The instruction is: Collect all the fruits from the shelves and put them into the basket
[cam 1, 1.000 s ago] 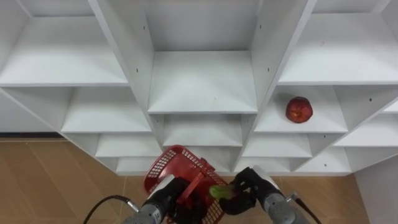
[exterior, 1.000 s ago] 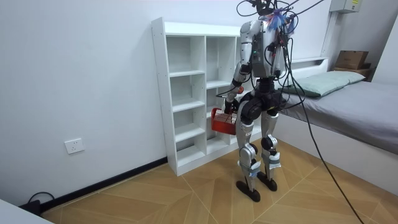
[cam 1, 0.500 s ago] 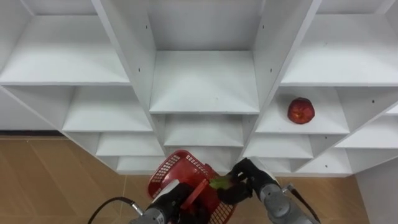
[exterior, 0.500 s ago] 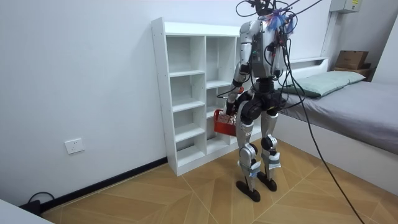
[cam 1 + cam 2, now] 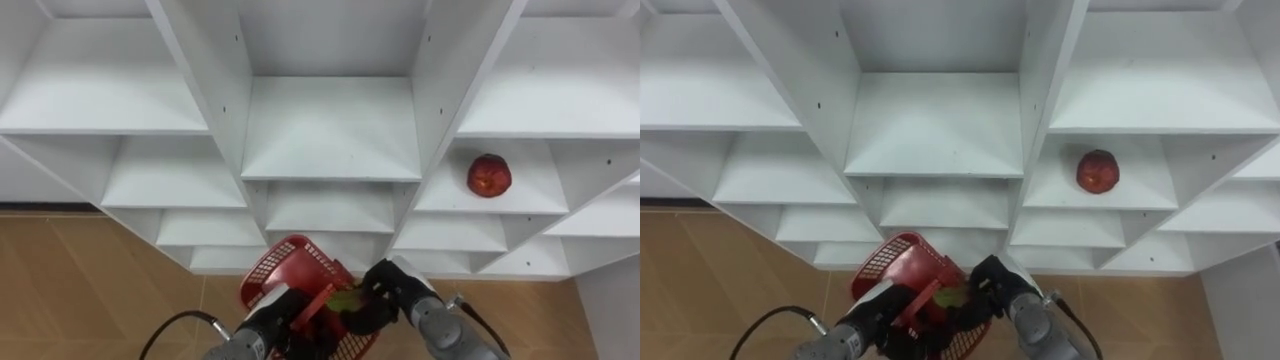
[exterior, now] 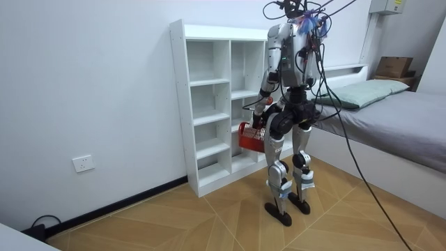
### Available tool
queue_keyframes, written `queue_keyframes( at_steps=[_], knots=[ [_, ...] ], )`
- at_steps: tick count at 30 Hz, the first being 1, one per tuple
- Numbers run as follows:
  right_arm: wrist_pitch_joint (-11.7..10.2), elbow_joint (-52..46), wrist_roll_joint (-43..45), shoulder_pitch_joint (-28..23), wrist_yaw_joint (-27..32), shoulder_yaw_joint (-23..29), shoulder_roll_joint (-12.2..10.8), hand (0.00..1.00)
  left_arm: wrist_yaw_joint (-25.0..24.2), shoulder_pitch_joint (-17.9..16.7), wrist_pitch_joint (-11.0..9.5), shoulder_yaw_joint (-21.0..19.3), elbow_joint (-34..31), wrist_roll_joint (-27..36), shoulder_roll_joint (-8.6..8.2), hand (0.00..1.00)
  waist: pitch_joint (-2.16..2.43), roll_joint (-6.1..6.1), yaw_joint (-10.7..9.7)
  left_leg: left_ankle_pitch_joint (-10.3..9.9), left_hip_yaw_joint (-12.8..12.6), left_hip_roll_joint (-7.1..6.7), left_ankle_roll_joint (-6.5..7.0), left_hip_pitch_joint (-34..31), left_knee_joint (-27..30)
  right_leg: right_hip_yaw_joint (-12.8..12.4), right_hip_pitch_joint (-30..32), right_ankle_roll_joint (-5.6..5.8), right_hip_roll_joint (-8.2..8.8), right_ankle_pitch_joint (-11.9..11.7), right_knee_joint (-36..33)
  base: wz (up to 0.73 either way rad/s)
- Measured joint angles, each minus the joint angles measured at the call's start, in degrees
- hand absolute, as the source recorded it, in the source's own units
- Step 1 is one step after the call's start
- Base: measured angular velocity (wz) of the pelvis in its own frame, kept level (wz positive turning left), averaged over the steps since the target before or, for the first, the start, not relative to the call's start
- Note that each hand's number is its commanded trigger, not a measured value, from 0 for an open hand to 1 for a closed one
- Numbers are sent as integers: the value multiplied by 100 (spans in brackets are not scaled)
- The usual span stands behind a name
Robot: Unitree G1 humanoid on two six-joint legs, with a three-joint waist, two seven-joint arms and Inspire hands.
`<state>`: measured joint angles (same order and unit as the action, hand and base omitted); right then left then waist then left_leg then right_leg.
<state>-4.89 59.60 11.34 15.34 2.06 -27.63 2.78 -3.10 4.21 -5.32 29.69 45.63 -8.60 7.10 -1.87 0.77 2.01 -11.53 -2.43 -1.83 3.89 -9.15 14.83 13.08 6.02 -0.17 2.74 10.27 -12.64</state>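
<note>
Right hand [image 5: 392, 292]: fingers curled round one green fruit [image 5: 349, 300], held over the mouth of the red basket [image 5: 272, 263].
Left hand [image 5: 277, 308]: fingers closed on the basket's red handle, low in the eye views, just beside the right hand.
Red basket: one, of open mesh, tilted, hanging before the lowest shelves of the white closet's [image 5: 330, 130] middle column.
Red apple [image 5: 489, 175]: one, lying alone on a shelf in the right column, above and to the right of the right hand, well apart from it. The upright divider [image 5: 432, 130] between the middle and right columns stands between hand and apple. The compartment is open at the front.
Surroundings: wooden floor [image 5: 100, 290] below the closet. In the room view the robot stands upright close before the closet, with a bed [image 6: 390, 111] behind it at the room view's right.
</note>
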Motion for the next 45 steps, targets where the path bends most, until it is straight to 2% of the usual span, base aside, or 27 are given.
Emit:
queue_keyframes(
  at_steps=[12, 14, 15, 16, 17, 23, 45],
  knots=[
    [-8, 117, -73, 25, -161, -85, -21, 100, -3, 1, 0, 46, 34, 2, 1, 100, 1, 2, -15, 1, 3, 0, 0, 93, -1, 50, -103, 0, 3, 0, 7, 0],
    [-8, 246, -74, 25, -176, -86, -44, 100, -19, 0, 0, 46, 48, 2, -44, 100, 2, 3, -10, 1, 3, 0, -1, 90, 2, 87, -103, 0, 5, 0, 6, 0],
    [-8, 273, -76, 23, -188, -90, -46, 59, -24, 0, 0, 46, 49, 2, -49, 100, 2, 3, -7, 1, 3, 0, -1, 88, 3, 93, -103, 0, 5, 0, 4, 0],
    [-8, 284, -78, 1, -209, -92, -43, 3, -30, 0, 0, 45, 49, 2, -63, 100, 2, 3, -3, 1, 2, 0, 0, 87, 5, 94, -103, 0, 3, 0, 2, 0],
    [-8, 284, -81, -9, -213, -92, -43, 0, -32, 0, 0, 45, 49, 2, -67, 100, 2, 4, -2, 1, 2, 0, 0, 87, 5, 94, -103, 0, 3, 0, 0, 0],
    [-8, 291, -206, -34, -225, -92, -44, 0, -84, 1, 0, 42, 49, 1, -116, 100, 23, 26, -1, 1, 2, 1, 0, 89, 5, 99, -104, 0, -5, 0, -7, 0],
    [-25, 307, -236, -77, -387, -92, -58, 0, -140, 11, 2, 25, 126, 5, -147, 100, 28, -13, -4, 1, -48, 4, 0, 142, 1, -29, -127, 0, -1, 0, -12, -1]
  ],
)
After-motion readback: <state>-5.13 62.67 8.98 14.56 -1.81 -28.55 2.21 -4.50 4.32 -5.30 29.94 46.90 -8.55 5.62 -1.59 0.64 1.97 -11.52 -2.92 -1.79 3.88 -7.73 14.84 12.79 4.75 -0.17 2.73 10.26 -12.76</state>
